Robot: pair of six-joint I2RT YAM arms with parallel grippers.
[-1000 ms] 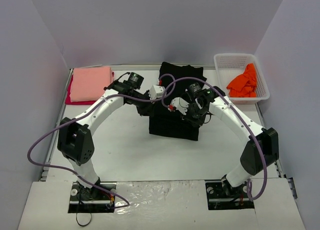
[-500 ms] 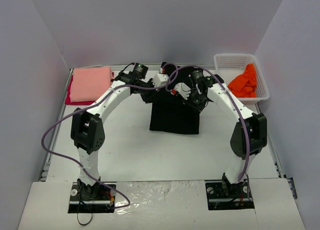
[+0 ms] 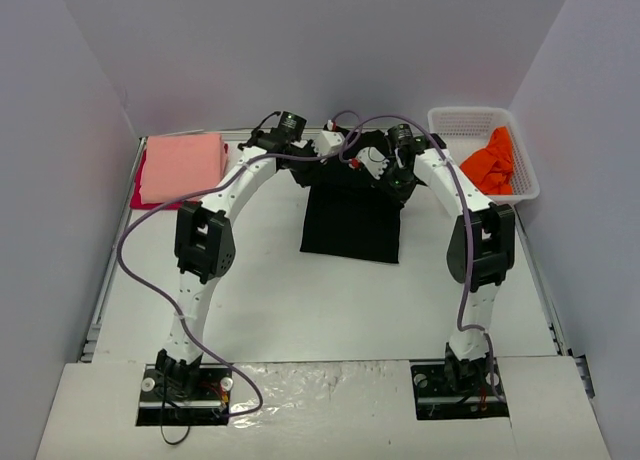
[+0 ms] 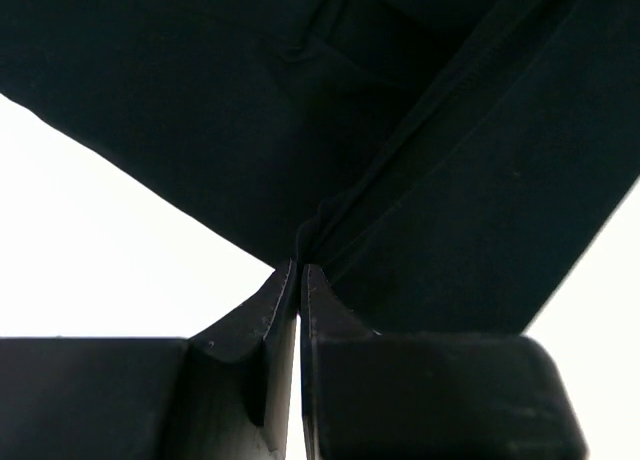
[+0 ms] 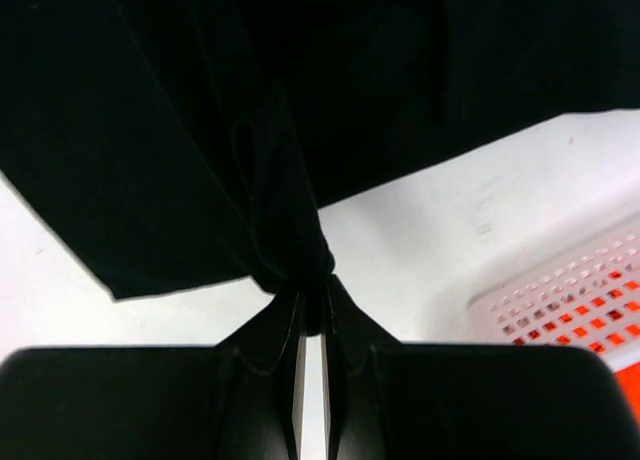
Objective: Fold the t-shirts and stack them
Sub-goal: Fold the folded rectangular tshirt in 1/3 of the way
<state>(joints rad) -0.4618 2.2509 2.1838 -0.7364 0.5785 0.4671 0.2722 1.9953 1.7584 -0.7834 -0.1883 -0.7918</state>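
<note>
While the left gripper pinches the black t-shirt, the right gripper pinches another fold; both jaws nearly closed.

White table bears black t-shirt, red t-shirt and mesh basket.

White table, 3 plain pale grey-lilac walls around it, soft even light, seemingly from above

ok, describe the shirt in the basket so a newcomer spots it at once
At the far right corner of the table sits a white mesh basket; the orange t-shirt lies inside it. It is the only crumpled one: the pink t-shirt and red t-shirt lie flat far left, the black t-shirt mid-table.
</note>
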